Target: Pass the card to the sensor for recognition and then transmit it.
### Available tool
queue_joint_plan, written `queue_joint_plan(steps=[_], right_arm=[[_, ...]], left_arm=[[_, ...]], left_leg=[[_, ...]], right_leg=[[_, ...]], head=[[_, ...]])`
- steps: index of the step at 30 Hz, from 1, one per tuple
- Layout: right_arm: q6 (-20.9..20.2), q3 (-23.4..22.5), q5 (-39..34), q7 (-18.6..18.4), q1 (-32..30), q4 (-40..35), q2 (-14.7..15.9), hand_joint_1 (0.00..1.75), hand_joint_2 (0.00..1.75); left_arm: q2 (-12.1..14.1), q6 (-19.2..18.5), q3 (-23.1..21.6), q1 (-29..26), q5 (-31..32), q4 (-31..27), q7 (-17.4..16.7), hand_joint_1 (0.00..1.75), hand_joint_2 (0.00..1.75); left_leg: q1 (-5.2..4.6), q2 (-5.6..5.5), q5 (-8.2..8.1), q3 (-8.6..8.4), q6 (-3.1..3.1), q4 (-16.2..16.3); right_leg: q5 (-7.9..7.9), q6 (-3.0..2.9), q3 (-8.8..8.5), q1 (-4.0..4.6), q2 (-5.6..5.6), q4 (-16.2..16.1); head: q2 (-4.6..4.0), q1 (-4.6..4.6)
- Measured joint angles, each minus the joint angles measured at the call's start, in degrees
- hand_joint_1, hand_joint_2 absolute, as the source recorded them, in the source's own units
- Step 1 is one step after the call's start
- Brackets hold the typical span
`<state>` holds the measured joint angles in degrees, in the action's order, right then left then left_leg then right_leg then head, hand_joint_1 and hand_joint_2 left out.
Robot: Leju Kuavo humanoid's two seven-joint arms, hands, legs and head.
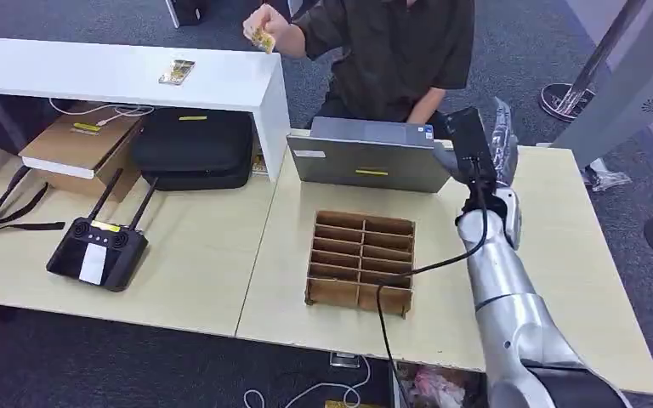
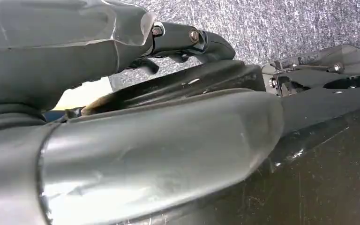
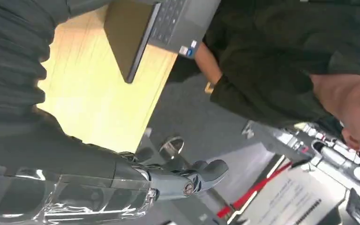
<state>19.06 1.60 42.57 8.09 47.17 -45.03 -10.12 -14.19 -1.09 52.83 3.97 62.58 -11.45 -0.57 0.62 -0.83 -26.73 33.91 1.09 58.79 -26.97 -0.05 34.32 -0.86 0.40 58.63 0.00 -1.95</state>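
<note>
Right now the light wooden tabletop (image 1: 561, 255) has bare room along its right side, between the brown cardboard divider box (image 1: 361, 261) and the right edge, and the robot's right arm (image 1: 497, 272) reaches up through that space. A grey laptop (image 1: 366, 153) sits at the far edge, just beyond the box. On the left half lie a black remote controller (image 1: 99, 246), a black case (image 1: 194, 146) and a cardboard box (image 1: 81, 149), tucked under a white shelf (image 1: 127, 76) that carries a small card-like item (image 1: 177, 71). The right hand (image 1: 500, 136) is raised past the laptop's right corner, toward a person in a dark shirt (image 1: 400, 51); its fingers (image 3: 201, 171) extend loosely with nothing in them. The card (image 1: 263, 39) is held in the person's raised hand (image 1: 264, 25) above the shelf's right end. The left hand (image 2: 122, 117) hangs low over grey carpet; whether its fingers are clenched or released I cannot tell.
</note>
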Motion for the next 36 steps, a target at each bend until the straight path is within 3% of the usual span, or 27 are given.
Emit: queue_joint_plan(steps=[7,13,23,26,30,36], right_arm=[[-5.1,-1.3,-6.8,0.0,-4.0,-7.6,1.2,0.0,1.75],[-10.6,-1.9,-10.1,0.0,-8.7,-15.0,4.1,0.0,1.75],[-19.4,-2.0,-11.3,0.6,-10.7,-19.9,13.9,0.0,1.75],[-22.1,-1.7,-11.7,0.7,-12.1,-21.2,18.6,0.0,1.75],[-23.0,-1.8,-12.0,0.4,-13.7,-22.5,22.3,0.0,1.75],[-21.6,-2.2,-13.5,-0.3,-19.3,-27.5,25.0,0.0,1.75]], left_arm=[[0.1,0.2,0.0,-0.1,-0.5,0.0,0.1,0.0,0.0],[0.2,0.9,0.4,-0.2,-1.6,0.0,0.6,0.0,0.0],[0.2,2.2,2.4,-0.9,-4.1,0.0,1.7,0.0,0.0],[0.2,2.2,3.2,-1.0,-4.8,0.0,1.8,0.0,0.0],[0.2,2.3,3.9,-1.3,-5.5,0.0,1.8,0.0,0.0],[0.2,2.4,4.8,-1.4,-6.0,0.0,2.3,0.0,0.0]], left_leg=[[0.0,0.0,-0.01,0.01,0.0,0.0],[0.0,0.0,-0.02,0.01,-0.02,0.0],[-0.02,0.0,-0.03,-0.01,-0.03,0.0],[-0.02,-0.24,-0.03,0.08,-0.04,0.0],[-0.02,-0.08,-0.11,0.01,-0.04,0.0],[-0.01,-0.12,-0.11,0.02,-0.04,0.0]], right_leg=[[0.0,0.0,0.01,0.0,-0.01,0.0],[0.0,0.0,0.01,-0.01,-0.02,0.0],[0.0,0.01,0.02,-0.02,-0.04,-0.1],[-0.03,0.05,-0.04,-0.02,-0.24,-0.1],[-0.03,0.04,-0.01,-0.03,-0.05,-0.1],[-0.06,0.06,-0.01,-0.01,-0.11,-0.1]], head=[[0.0,0.0],[0.0,0.0],[0.0,-0.02],[0.0,0.02],[0.0,-0.02],[0.0,-0.02]])
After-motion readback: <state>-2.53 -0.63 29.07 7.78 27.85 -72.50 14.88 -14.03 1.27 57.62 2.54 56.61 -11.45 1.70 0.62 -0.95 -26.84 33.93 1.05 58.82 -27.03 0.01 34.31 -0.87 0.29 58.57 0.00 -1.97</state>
